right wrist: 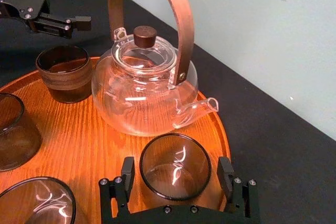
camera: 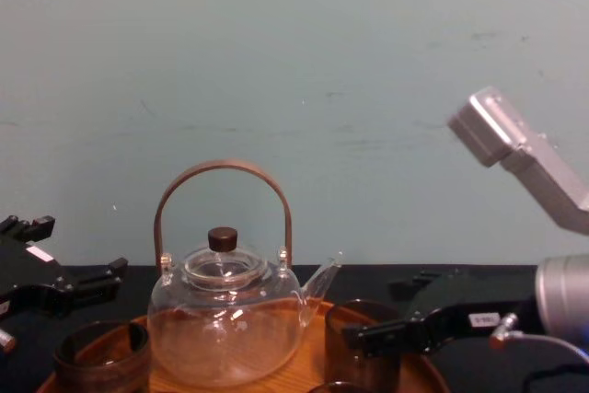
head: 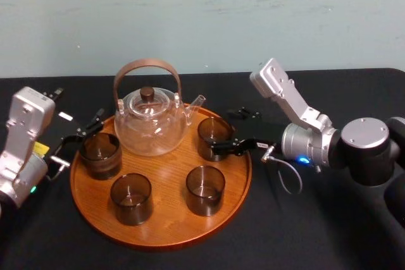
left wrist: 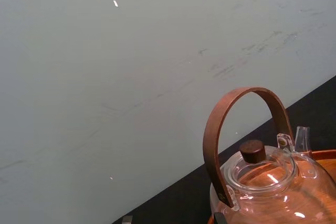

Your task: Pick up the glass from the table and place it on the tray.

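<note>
Glass (head: 213,132) stands upright on the tray (head: 166,239), right of centre in the head view, just right of the teapot (head: 150,121) and close under its spout. Right hand (right wrist: 177,169) reaches in from the right edge of the frame and straddles the glass. It is open: one finger (right wrist: 127,170) sits on each side, with a thin gap visible between each pad and the glass wall in the right wrist view. Judgement: the glass is on the wood, so placing looks complete and the step in hand is letting go and backing out. To do it well, keep both fingers off the wall so neither drags the glass. Widen the opening evenly if there is room, then draw back low and straight toward the right side of the frame over the black tabletop (head: 316,232), or rise straight up first. Watch the spout beside the far finger and the tray rim below the wrist. Three other glasses (head: 131,198) share the tray, so a sideways swing risks a knock. Left hand (head: 95,126) waits at the tray's left edge, open and holding nothing.
</note>
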### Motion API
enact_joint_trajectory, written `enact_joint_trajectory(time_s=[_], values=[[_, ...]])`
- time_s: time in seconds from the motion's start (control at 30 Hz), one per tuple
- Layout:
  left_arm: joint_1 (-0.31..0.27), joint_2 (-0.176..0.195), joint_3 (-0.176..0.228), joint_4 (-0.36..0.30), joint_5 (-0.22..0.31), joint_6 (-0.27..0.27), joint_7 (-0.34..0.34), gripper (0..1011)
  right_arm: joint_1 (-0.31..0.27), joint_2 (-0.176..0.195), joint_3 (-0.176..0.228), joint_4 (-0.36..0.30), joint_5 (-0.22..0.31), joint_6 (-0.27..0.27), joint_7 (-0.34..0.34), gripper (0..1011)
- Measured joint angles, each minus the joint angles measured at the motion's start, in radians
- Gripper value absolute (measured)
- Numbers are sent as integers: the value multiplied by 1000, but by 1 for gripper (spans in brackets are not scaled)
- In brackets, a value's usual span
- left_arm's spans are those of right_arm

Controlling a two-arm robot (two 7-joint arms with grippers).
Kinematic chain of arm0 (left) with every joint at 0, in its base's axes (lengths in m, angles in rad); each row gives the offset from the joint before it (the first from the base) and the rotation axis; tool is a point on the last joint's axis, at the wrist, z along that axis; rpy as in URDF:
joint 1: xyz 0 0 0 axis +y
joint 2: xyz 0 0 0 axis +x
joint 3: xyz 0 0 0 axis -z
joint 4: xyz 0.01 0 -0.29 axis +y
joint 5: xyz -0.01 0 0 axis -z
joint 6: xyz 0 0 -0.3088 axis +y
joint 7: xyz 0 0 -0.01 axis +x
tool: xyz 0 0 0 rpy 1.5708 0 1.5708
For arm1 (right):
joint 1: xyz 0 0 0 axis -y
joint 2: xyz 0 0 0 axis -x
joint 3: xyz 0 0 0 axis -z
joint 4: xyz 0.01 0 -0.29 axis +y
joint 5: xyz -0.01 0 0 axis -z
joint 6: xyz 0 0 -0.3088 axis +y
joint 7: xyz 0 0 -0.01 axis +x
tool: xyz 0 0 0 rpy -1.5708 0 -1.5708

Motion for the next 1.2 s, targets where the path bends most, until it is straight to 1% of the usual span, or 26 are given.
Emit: enact_joint_trajectory(time_s=[0.23,0.5,0.53,0.57,0.67,0.77,0.83,0.87,0.93,0.97,1.03,1.07,1.13,1.17,1.2], values=[[0,0,0,0,0,0,0,1001,-29,34,25,-49,24,12,2,1002],[0,0,0,0,0,0,0,1001,-93,97,71,-141,63,23,-16,1002],[0,0,0,0,0,0,0,1001,-93,97,71,-141,63,23,-16,1002],[0,0,0,0,0,0,0,1001,-106,109,80,-158,71,23,-18,1002],[0,0,0,0,0,0,0,1001,-124,127,91,-182,82,24,-19,1002],[0,0,0,0,0,0,0,1001,-161,166,113,-228,103,21,-18,1002],[0,0,0,0,0,0,0,1001,-176,181,123,-245,112,18,-18,1002],[0,0,0,0,0,0,0,1002,-190,195,134,-261,121,13,-19,1002],[0,0,0,0,0,0,0,1001,-204,209,145,-276,129,10,-21,1002],[0,0,0,0,0,0,0,1001,-219,222,156,-290,137,5,-27,1002],[0,0,0,0,0,0,0,1001,-234,233,169,-303,144,-1,-35,1002],[0,0,0,0,0,0,0,1001,-248,242,183,-314,150,-5,-46,1002],[0,0,0,0,0,0,0,1001,-262,249,197,-322,157,-9,-59,1002],[0,0,0,0,0,0,0,1001,-274,253,214,-327,163,-12,-74,1002],[0,0,0,0,0,0,0,1001,-278,253,220,-329,165,-13,-81,1002]])
